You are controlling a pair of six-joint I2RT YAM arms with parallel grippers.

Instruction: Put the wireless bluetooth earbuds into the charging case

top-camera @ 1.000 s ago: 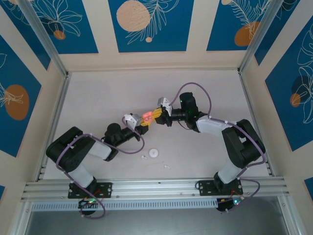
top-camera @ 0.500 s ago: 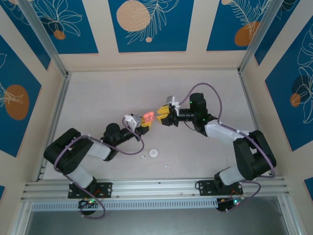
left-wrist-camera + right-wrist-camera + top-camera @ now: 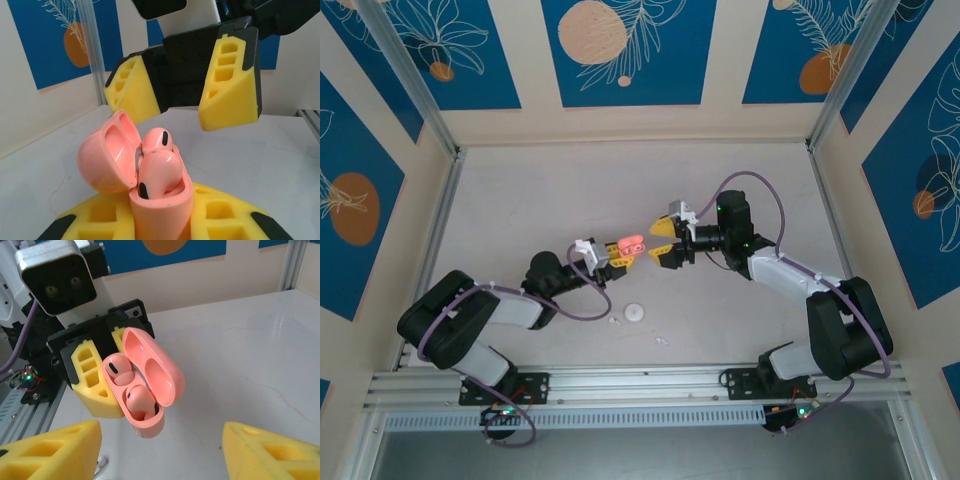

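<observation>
Left gripper (image 3: pixel 617 257) is clamped on the pink charging case (image 3: pixel 160 210), lid flipped open, both pink earbuds (image 3: pixel 157 172) sitting inside it. Right gripper (image 3: pixel 658 241) hangs spread wide just beside that case, not touching. White case (image 3: pixel 636 313) lies near it too.

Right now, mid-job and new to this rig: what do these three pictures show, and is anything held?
Two robot arms are bolted at the near edge of a table. One picture looks down on both; the other two come from a camera on each wrist. The left gripper is shut on an open pink charging case with two pink earbuds seated inside. The right gripper faces it, jaws open, holding nothing. On the table lie a small white round case and two tiny white bits near it.
</observation>
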